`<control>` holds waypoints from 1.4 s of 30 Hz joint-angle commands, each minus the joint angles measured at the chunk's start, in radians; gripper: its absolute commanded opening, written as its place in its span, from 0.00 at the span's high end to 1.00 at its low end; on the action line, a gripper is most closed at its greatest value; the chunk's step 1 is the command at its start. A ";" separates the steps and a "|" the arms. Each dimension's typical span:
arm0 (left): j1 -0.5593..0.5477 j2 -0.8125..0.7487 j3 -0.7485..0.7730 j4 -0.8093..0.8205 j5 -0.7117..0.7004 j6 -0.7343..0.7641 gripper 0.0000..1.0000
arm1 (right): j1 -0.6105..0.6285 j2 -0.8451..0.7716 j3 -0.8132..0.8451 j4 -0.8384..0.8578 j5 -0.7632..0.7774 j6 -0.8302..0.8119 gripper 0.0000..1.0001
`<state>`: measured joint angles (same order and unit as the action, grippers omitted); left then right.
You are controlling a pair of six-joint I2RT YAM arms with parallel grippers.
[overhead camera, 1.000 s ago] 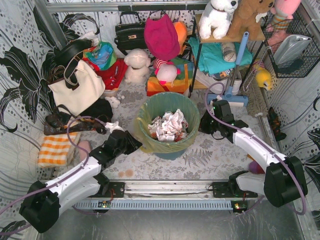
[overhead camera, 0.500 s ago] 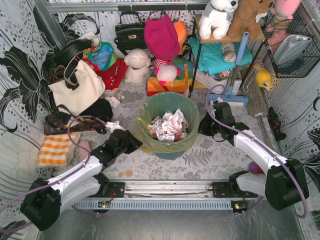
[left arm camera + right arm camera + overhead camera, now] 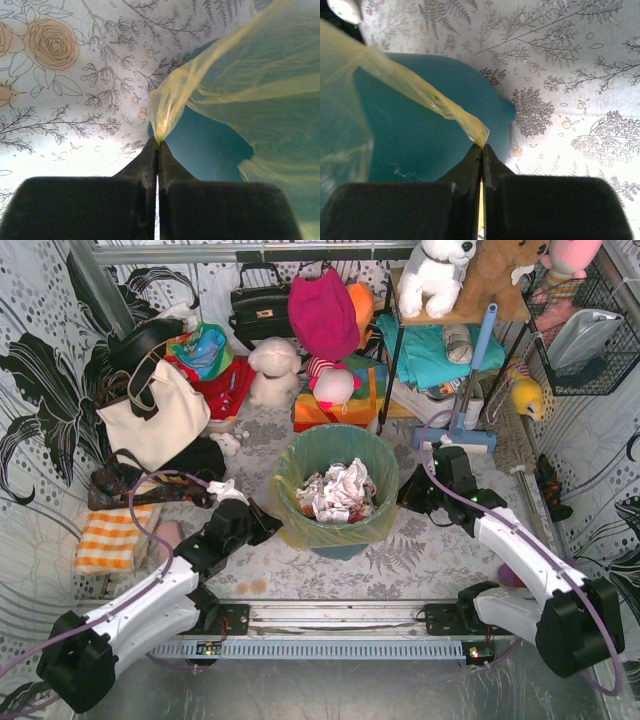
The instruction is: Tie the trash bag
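Where the left gripper [image 3: 158, 145] ends, its two fingers are pressed flat together with no gap. A gathered twist of the trash bag [image 3: 235, 85] comes out from between the tips and fans up and to the right. The right gripper [image 3: 482, 146] is closed in the same way on a narrow, rope-like strip of the film, drawn taut from the opposite side of the rim.

Between the two pinches the bag lines the teal bin [image 3: 338, 543], its top folded over the rim, with crumpled white paper [image 3: 338, 490] heaped inside. The bin stands about midway between the left and right edges of the desk, nearer the near edge than the far one. One gripper flanks it on each side.

The film looks thin, soft and very light, and it bunches readily into cords, which should suit knotting. It is probably slippery too, and likely to stretch or tear if hauled hard against the rim. With only paper inside, the load seems slight, so the bin itself may drag or tip when the bag is pulled.

The best holds appear to be the ones taken: gathered rim corners on opposite sides. Both pinches sit right at the fingertips, however, so either could slide free. Each tail will need enough slack to cross over the middle.
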<state>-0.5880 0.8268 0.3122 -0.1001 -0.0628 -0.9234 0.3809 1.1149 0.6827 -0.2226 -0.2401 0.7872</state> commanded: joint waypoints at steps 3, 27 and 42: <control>-0.002 -0.123 0.050 -0.086 0.008 0.013 1.00 | -0.005 -0.129 0.006 -0.092 -0.022 0.009 1.00; -0.002 -0.197 0.437 -0.404 0.006 0.100 1.00 | -0.006 -0.284 0.231 -0.196 -0.050 0.073 1.00; -0.002 -0.211 0.567 -0.473 -0.046 0.125 1.00 | -0.005 -0.342 0.320 -0.281 0.052 0.078 1.00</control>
<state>-0.5884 0.6277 0.8352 -0.5686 -0.0792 -0.8261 0.3809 0.8120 0.9596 -0.4606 -0.2321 0.8509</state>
